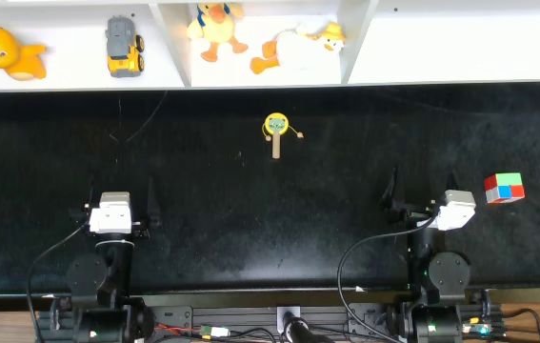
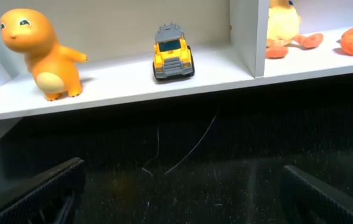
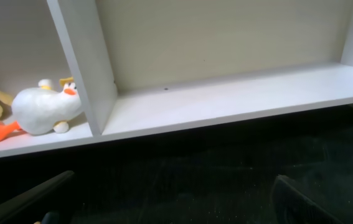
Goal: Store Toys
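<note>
A small drum rattle (image 1: 276, 128) with a wooden handle lies on the black table, near the middle and towards the back. A colour cube (image 1: 504, 188) rests at the table's right side, just right of my right gripper (image 1: 420, 189). That gripper is open, its dark fingers (image 3: 307, 199) spread wide and facing the shelf's right compartment (image 3: 238, 93). My left gripper (image 1: 120, 187) is open too, at the front left, fingers (image 2: 33, 193) apart with nothing between them. It faces the orange figure (image 2: 42, 53) and yellow truck (image 2: 173, 53) on the shelf.
A white shelf (image 1: 441, 71) runs along the table's back edge, split by dividers into three compartments. The middle one holds a yellow duck plush (image 1: 216, 27) and a white duck plush (image 1: 293, 48). Thin scratches mark the black mat (image 2: 182, 149).
</note>
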